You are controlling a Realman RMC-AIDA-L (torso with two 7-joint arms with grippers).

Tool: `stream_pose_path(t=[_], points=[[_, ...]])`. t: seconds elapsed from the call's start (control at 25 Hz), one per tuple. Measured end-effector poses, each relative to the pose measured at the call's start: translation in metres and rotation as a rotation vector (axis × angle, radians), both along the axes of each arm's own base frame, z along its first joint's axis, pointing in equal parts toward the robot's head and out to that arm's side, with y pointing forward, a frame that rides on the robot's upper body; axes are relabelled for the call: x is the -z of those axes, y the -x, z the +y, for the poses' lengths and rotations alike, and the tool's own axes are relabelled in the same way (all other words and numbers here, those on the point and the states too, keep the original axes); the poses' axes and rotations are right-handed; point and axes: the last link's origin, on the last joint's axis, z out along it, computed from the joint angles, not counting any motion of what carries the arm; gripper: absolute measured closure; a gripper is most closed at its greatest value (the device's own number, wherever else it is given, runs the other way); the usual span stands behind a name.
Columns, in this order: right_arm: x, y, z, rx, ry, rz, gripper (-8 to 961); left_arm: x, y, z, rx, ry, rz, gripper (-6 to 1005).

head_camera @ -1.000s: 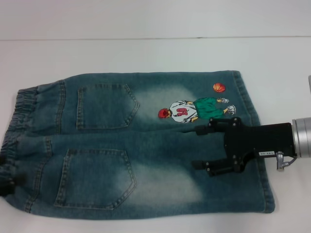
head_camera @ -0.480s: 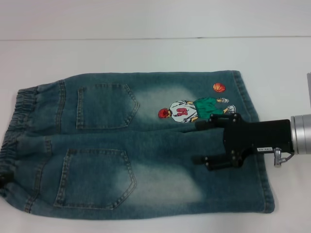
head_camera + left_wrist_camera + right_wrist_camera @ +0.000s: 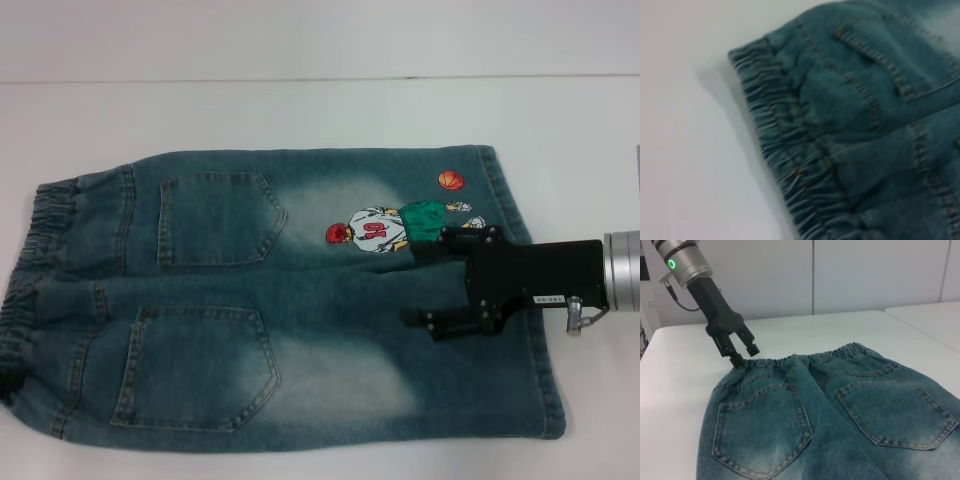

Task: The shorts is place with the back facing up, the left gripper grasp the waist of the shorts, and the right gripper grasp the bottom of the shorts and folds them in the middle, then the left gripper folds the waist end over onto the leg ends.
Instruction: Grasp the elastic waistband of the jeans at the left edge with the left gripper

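- Shorts (image 3: 290,300) lie flat on the white tabletop (image 3: 300,110), back side up, both patch pockets showing.
- Waist (image 3: 40,260) points toward the robot's left; hems (image 3: 525,300) toward its right.
- Embroidered player (image 3: 390,228) and orange ball (image 3: 451,180) sit on the far leg, near its hem.
- Right hand (image 3: 425,278) hovers over the leg ends, just beside the embroidery, reaching in from the right edge. Fingers spread open, nothing between them; one fingertip (image 3: 445,237) sits by the player's green shorts, the other lower over the near leg.
- Whether the fingertips touch the denim: cannot tell.
- Left hand (image 3: 742,356) shows in the right wrist view at the waist's corner, tips down at the ruched band. Fingers stand wide apart; whether cloth lies between them cannot be told.
- In the head view only a dark sliver shows at the waist's near corner.
- Left wrist view: the gathered elastic band (image 3: 785,165) close up, one pocket corner (image 3: 900,75) beside it, bare tabletop alongside.
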Motion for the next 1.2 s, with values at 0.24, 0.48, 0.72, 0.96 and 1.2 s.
stream_pose_path(t=[0.24, 0.48, 0.72, 0.96, 1.2], points=[[-0.001, 0.000, 0.001, -0.001, -0.004, -0.004, 71, -0.001, 0.000, 0.002, -0.027, -0.004, 0.012, 120], [-0.002, -0.001, 0.002, -0.002, -0.007, -0.009, 72, 0.001, -0.001, 0.003, -0.035, -0.002, 0.004, 121], [-0.002, -0.001, 0.002, -0.003, -0.008, -0.010, 73, 0.001, 0.002, 0.002, -0.060, 0.011, 0.014, 122], [-0.002, -0.001, 0.002, -0.006, -0.009, -0.010, 75, 0.004, 0.003, 0.004, -0.073, 0.019, 0.013, 122], [-0.002, -0.002, 0.001, -0.003, -0.008, -0.009, 76, 0.009, 0.002, 0.007, -0.078, 0.055, 0.017, 141]])
